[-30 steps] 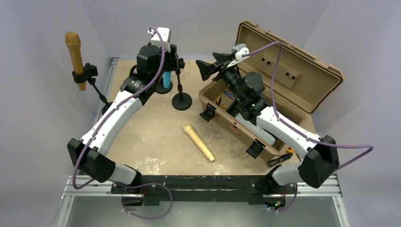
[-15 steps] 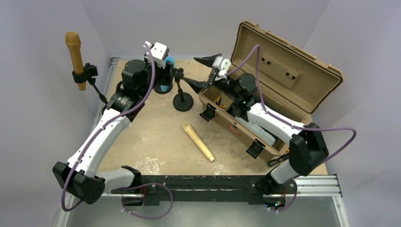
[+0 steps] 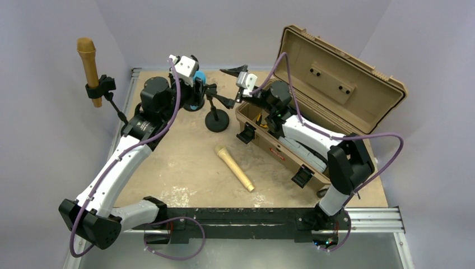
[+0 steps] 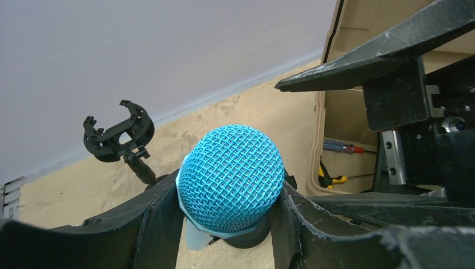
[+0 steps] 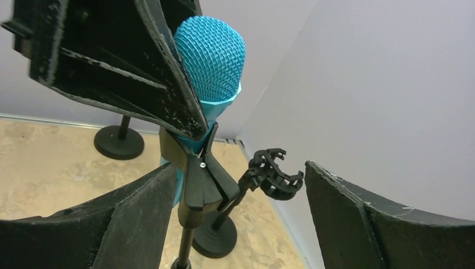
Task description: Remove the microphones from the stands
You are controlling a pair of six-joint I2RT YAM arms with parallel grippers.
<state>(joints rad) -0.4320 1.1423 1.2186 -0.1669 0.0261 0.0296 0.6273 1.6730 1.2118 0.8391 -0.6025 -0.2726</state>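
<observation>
A blue microphone stands upright in the black clip of a stand at the back middle of the table; its head also shows in the right wrist view and the top view. My left gripper is shut on it, one finger pressed against each side just below the mesh head. My right gripper is open beside the stand, its jaws wide apart on either side of the clip and pole without touching them. In the top view the left gripper and right gripper face each other across the stand.
A second stand with an empty clip stands just behind. A tan microphone sits in a stand at the far left. A gold microphone lies on the table. The open tan case with tools is at the right.
Both grippers have come in toward the stand. The left one shifted a little, still closed round the blue microphone; the right one swung left, out from above the case, to the stand.
</observation>
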